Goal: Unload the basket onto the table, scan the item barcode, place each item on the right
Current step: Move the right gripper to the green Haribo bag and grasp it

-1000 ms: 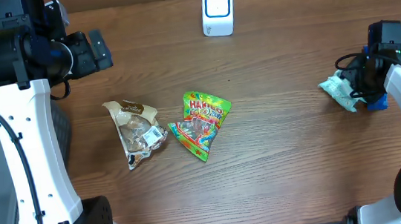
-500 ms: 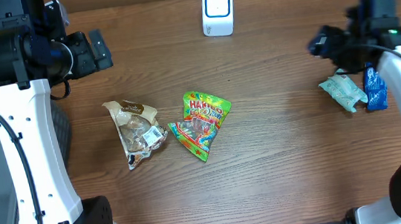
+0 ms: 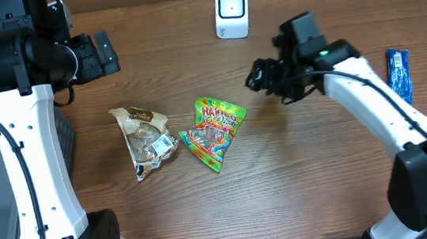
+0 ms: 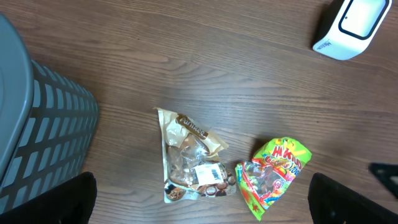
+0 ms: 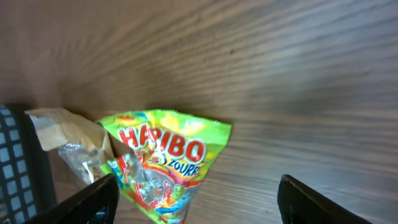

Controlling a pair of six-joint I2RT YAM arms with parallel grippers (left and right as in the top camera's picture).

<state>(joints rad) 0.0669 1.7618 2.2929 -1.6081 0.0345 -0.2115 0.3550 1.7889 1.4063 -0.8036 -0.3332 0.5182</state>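
Left hand [image 3: 106,54], right hand [image 3: 259,76] spread, empty. Brown snack bag [image 3: 145,138] touches Haribo bag [image 3: 214,129]; scanner [image 3: 231,10] apart.

table [image 3: 299,174]; scanner [image 3: 231,11], haribo bag [image 3: 215,131], brown bag [image 3: 145,138], bar [image 3: 399,74]

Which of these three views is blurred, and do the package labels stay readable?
Right wrist view: smeared, the table grain streaked, yet the gummy bag brand lettering is legible. Left wrist view: crisp, the white barcode sticker on the snack bag visible, though its bars are too small to read. Overhead view: sharp, evenly lit, no glare.
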